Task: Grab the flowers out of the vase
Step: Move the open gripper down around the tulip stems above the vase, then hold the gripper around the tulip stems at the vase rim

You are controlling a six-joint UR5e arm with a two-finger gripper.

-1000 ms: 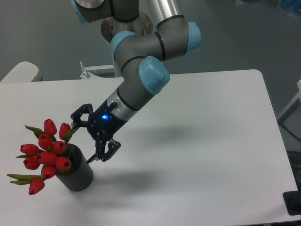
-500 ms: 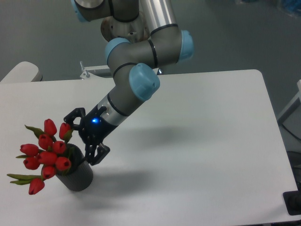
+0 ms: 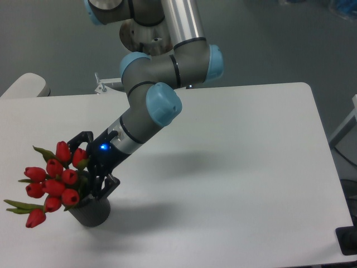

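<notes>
The red tulip bunch leans left from the ribbed dark grey vase; my black claw straddles its hidden stems, grip unclear.

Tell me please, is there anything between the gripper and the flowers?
Nothing lies between them in the camera view. The gripper has reached the flowers above the vase; its open fingers sit against the bunch at the right side.

- Flowers: red buds, green stems and leaves.
- Vase: dark grey.
- Gripper: black, a blue light is shown.
- Arm: grey, pale blue caps.
- Table: white.
</notes>
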